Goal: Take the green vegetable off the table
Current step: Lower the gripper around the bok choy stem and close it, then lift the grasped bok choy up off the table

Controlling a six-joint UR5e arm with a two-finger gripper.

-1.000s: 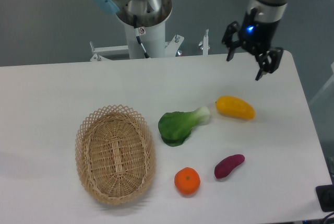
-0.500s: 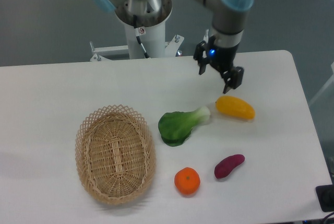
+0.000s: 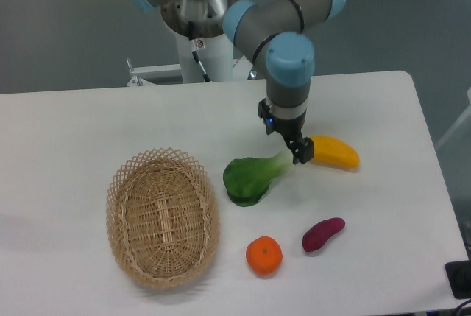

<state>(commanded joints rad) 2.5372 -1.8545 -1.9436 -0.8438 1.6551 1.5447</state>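
Directly over the stalk end of the green vegetable (image 3: 254,176), the gripper (image 3: 287,141) points down from the arm's grey wrist. Two dark fingers (image 3: 301,152) show, with a gap between them, so the jaws read as parted. One finger tip overlaps the near end of the yellow mango-shaped fruit (image 3: 335,152) in this view; whether it touches the fruit cannot be told. Whether the fingers reach the stalk is also unclear from this angle. A small blue light shows on the gripper body.

Green vegetable lies flat on the table (image 3: 73,132), near the middle. Dark leaves point toward the lower left, pale stalk toward the upper right, under the fingers. Nothing grips it.

Yellow fruit lies just right of the stalk, close by but apart from it. Purple sweet potato (image 3: 322,233) sits toward the front right, tilted. Orange (image 3: 264,255) sits in front of the leaves, left of the sweet potato. Wicker basket (image 3: 163,216), oval, stands left of the vegetable, close to the leaves.

Arm base (image 3: 199,32) stands behind the table's far edge.
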